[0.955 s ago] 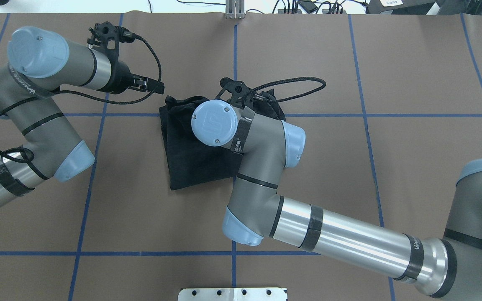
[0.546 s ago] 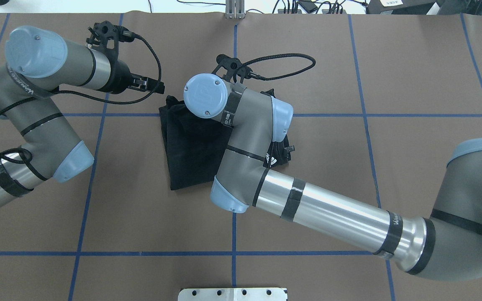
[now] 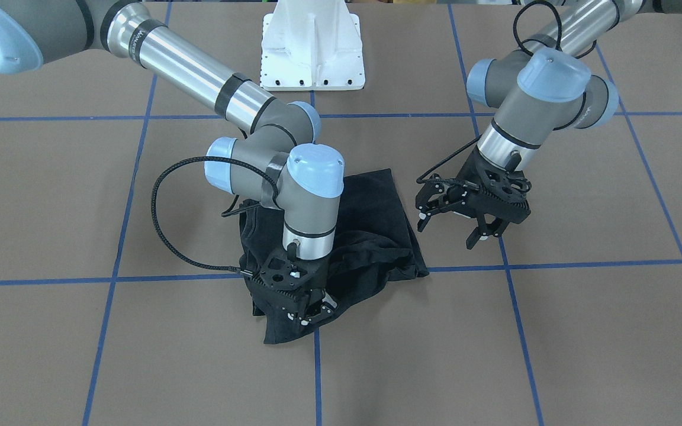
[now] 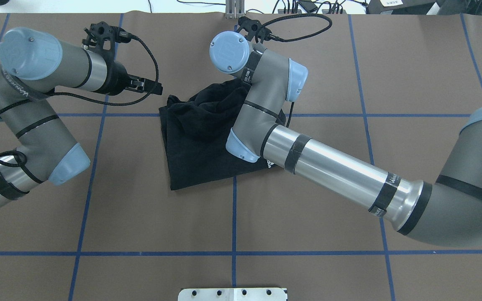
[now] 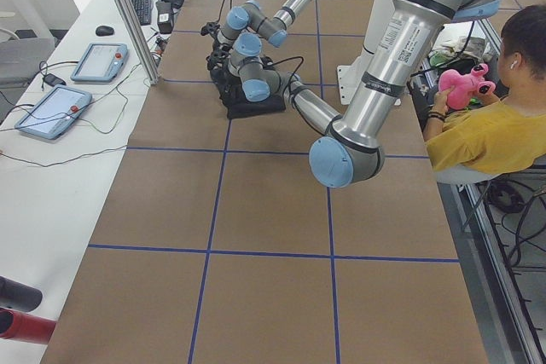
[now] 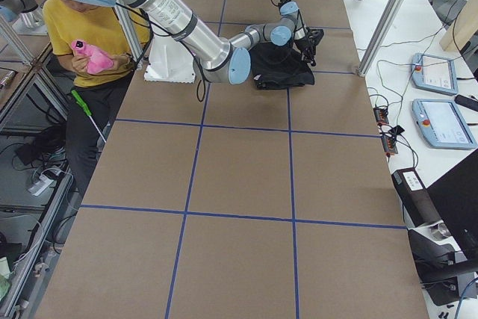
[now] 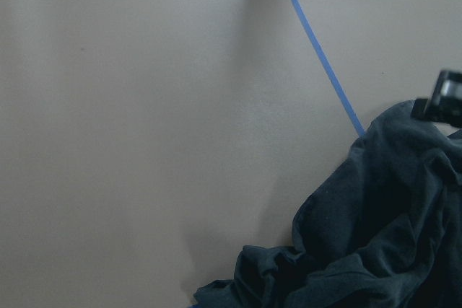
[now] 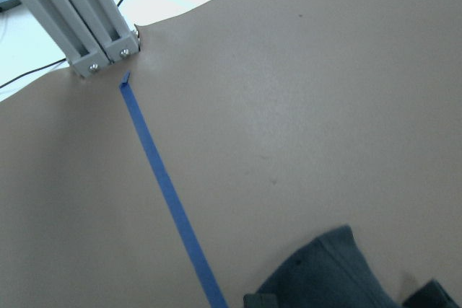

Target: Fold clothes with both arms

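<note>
**What I can't make out from here**

Overhead, the right arm (image 4: 329, 171) hides the right gripper (image 3: 308, 312) and part of the T-shirt (image 4: 191, 146). From the front, its black fingertips merge into black cloth, so I can't read the grip. Both wrist views crop the T-shirt at their edges.

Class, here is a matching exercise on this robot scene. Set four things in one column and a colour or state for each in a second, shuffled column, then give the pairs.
Things:
1. T-shirt
2. left gripper
3. right gripper
4. pedestal

Descriptions:
A. white
B. open, holding nothing
C. black, partly bunched
D. shut on cloth

Pairs: 1-C, 2-B, 3-D, 4-A.
</note>
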Controlling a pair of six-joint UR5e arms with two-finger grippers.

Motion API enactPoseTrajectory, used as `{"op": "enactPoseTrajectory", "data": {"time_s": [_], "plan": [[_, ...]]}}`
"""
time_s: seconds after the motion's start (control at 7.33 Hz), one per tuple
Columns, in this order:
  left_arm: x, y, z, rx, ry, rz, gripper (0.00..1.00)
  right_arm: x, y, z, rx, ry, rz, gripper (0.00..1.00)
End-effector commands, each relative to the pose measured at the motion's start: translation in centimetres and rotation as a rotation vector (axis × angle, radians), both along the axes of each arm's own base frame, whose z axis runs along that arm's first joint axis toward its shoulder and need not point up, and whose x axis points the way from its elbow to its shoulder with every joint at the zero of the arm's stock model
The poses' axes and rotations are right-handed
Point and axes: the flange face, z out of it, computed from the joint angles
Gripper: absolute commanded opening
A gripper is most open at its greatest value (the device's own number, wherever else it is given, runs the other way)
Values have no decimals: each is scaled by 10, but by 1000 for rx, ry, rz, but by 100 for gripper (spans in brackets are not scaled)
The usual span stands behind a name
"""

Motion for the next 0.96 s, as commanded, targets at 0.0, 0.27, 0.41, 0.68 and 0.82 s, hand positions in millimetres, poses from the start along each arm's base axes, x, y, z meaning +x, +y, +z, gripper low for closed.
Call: {"op": "enactPoseTrajectory", "data": {"time_s": [0.0,0.27,0.41,0.68,0.82], "plan": [[-9,9,-3,1,3,2,100,8,-7,-12,-34,-53,-81,99],[-24,27,-3,-53,-57,19,100,35,-7,-25,-66,-43,-168,100],[-36,38,-2,-41,-99,40,100,63,2,-31,-80,1,-230,100],[-110,55,19,61,-243,76,100,161,40,17,-49,61,-373,100],[-145,50,33,23,-297,92,100,219,60,52,-33,67,-440,100]]}}
